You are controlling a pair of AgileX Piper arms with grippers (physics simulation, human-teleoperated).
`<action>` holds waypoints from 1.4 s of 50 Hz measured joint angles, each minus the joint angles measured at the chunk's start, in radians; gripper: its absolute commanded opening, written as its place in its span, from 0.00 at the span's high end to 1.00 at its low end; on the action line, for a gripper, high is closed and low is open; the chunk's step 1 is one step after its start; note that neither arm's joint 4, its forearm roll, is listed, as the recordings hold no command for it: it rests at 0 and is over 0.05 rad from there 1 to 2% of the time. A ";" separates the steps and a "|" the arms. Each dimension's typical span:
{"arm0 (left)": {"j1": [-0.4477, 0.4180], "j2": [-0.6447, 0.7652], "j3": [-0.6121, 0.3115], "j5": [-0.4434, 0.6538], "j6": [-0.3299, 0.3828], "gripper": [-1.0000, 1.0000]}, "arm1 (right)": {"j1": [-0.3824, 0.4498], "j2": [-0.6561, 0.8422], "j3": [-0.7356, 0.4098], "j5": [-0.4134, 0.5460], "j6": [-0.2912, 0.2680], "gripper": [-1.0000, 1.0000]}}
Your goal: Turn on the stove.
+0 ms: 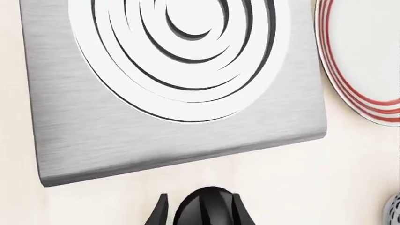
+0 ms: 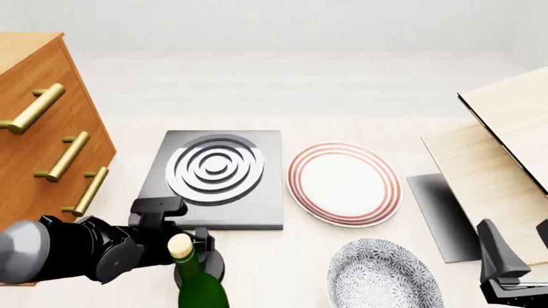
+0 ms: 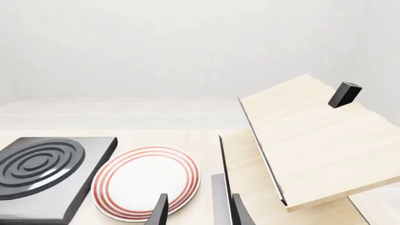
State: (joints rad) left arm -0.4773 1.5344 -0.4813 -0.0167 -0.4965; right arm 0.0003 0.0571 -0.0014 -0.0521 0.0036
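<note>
The stove [image 2: 214,176] is a square grey metallic slab with concentric white burner rings, lying left of the table's middle. It fills the left wrist view [image 1: 175,93] and shows dark at the left of the right wrist view [image 3: 44,164]. My left gripper [image 2: 205,253] hovers just in front of the stove's near edge. Its fingers stand apart [image 1: 198,206], with a black rounded shape between them that I cannot identify. My right gripper [image 2: 518,247] is open and empty at the front right, far from the stove; it also shows in the right wrist view [image 3: 196,211].
A white plate with red rim rings [image 2: 344,184] lies right of the stove. A grey patterned plate [image 2: 385,276] is in front of it. A green bottle [image 2: 199,285] stands by my left gripper. A wooden drawer cabinet [image 2: 43,128] is at left; tilted wooden boards [image 2: 505,147] and a dark flat panel [image 2: 445,215] at right.
</note>
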 measured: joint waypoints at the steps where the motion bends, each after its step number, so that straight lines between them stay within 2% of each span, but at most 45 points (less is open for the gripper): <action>1: 0.002 0.000 -0.003 0.001 0.003 0.00 | 0.000 0.000 0.000 0.000 0.000 0.00; 13: 0.088 -0.017 -0.040 0.045 0.053 0.00 | 0.000 0.000 0.000 0.000 0.000 0.00; 27: 0.144 -0.038 -0.052 0.075 0.084 0.00 | 0.000 0.000 0.000 0.000 0.000 0.00; 51: 0.164 -0.163 -0.111 0.172 0.131 0.00 | 0.000 0.000 0.000 0.000 0.000 0.00; 70: 0.148 -0.302 -0.112 0.235 0.126 0.00 | 0.000 0.000 0.000 0.000 0.000 0.00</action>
State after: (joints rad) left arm -0.3290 1.2321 -0.5931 0.2181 -0.3704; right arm 0.0003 0.0572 -0.0014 -0.0522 0.0036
